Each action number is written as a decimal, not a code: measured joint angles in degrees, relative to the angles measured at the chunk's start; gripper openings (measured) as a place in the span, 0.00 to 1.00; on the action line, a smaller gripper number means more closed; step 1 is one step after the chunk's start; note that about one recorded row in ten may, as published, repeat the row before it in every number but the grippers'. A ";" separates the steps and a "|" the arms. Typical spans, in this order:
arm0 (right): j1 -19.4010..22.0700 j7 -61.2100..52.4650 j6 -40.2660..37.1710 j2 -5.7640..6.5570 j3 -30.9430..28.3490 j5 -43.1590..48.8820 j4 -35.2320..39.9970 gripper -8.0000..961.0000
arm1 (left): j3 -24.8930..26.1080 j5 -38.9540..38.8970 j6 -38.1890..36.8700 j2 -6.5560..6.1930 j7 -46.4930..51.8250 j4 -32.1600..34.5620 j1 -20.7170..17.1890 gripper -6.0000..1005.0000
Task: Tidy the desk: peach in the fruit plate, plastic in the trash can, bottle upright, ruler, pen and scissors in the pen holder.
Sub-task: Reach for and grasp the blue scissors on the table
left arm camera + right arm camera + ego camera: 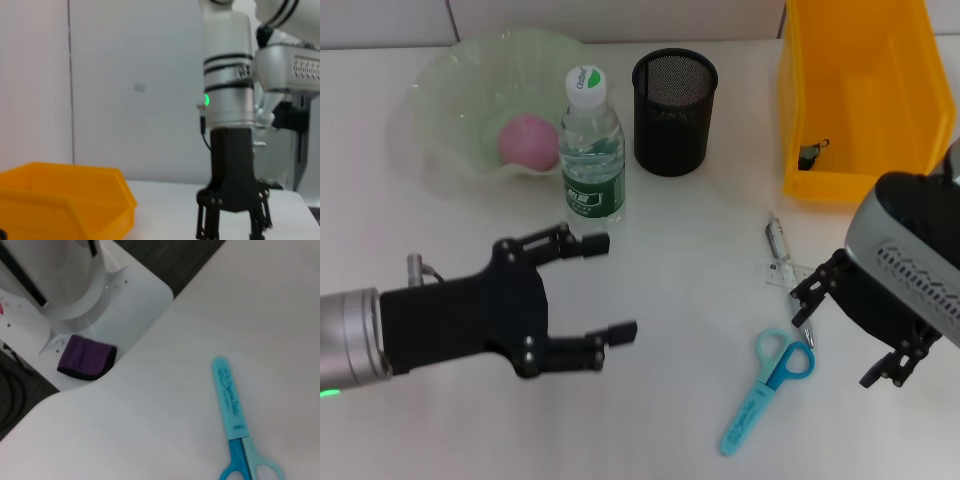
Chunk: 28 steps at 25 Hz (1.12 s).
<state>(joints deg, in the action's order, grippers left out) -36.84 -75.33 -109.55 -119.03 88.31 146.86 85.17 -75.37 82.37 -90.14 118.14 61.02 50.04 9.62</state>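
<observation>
The pink peach (528,141) lies in the pale green fruit plate (440,90) at the back left. The bottle (592,145) stands upright just right of the plate, next to the black mesh pen holder (674,98). A small dark scrap, apparently the plastic (812,153), lies in the yellow trash can (865,90). The silver pen (776,238) and clear ruler (783,272) lie on the desk (680,260) beside my right gripper (847,335), which hovers open just right of the blue scissors (767,390) (235,410). My left gripper (610,288) is open and empty, in front of the bottle.
The left wrist view shows the trash can (65,205) and the right arm's gripper (232,225) pointing down. In the right wrist view the desk's curved front edge (100,385) runs close to the scissors, with the robot base and a purple cloth (86,357) beyond it.
</observation>
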 joint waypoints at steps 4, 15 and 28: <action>-1.90 3.76 0.30 -0.02 0.85 -0.68 -2.45 0.84 | 0.23 3.60 -0.05 0.28 0.48 -0.11 0.14 0.86; -4.61 11.29 1.27 -0.05 0.28 -4.30 -7.76 0.84 | 1.17 8.05 -0.43 -0.42 4.71 -2.17 1.08 0.86; -12.09 13.76 5.77 -0.57 0.81 -5.33 -20.89 0.84 | 3.56 14.15 1.36 -0.05 7.52 -3.28 4.10 0.86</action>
<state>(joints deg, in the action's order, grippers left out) -48.93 -61.57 -103.78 -119.60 89.12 141.53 64.28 -71.81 96.52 -88.79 118.08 68.55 46.75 13.72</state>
